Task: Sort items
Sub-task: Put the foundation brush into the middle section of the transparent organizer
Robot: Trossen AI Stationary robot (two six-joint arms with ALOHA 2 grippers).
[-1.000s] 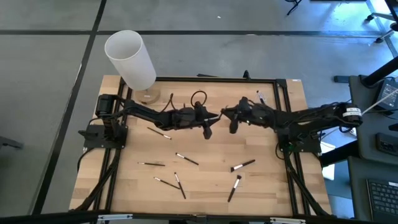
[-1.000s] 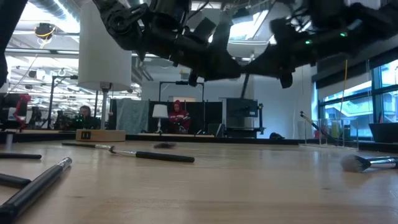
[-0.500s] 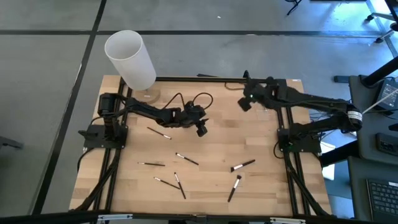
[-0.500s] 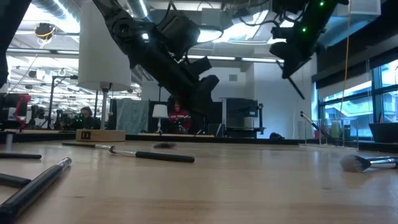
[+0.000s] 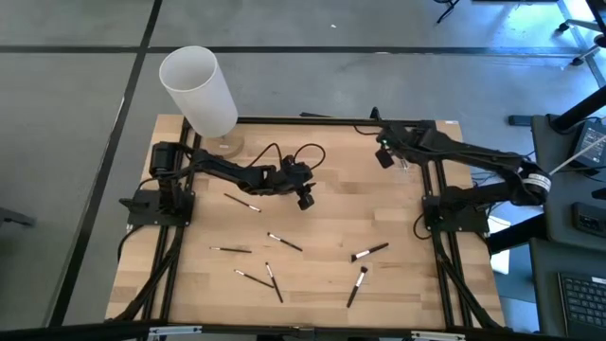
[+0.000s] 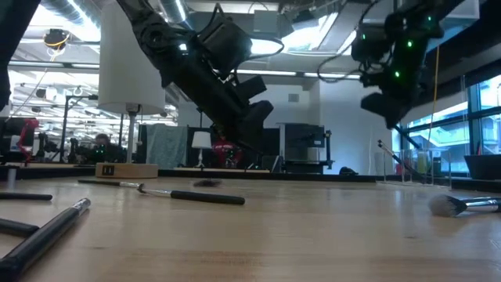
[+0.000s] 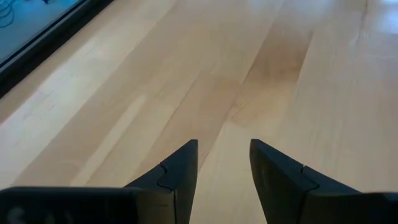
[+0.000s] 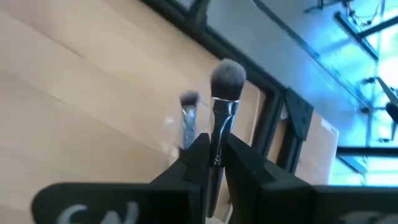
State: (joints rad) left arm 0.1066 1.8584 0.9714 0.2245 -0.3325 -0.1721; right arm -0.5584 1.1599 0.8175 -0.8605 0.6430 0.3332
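One brush (image 8: 219, 140) pinched in right gripper (image 8: 211, 152) above table (image 5: 331, 227) corner; could slip. Left gripper (image 7: 222, 163) spread, empty.

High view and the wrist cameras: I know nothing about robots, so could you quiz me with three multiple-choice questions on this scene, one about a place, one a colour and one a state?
1. Where does the big cylinder stand?
A. At the table's left corner, at the top of the high view
B. In the middle of the table
C. At the right corner, at the bottom of the high view

2. What colour is that cylinder?
A. Black
B. White
C. Red

3. What is the right end effector doing?
A. Open and empty
B. Shut on a brush
C. Pressing flat on the wood

Answers:
1 A, since the high view shows it at that corner, beside the left arm's base.
2 B, as its wall is plain white.
3 B, because the right wrist view shows the brush handle clamped between its fingers, tuft outward. The left end effector is the open, empty one.
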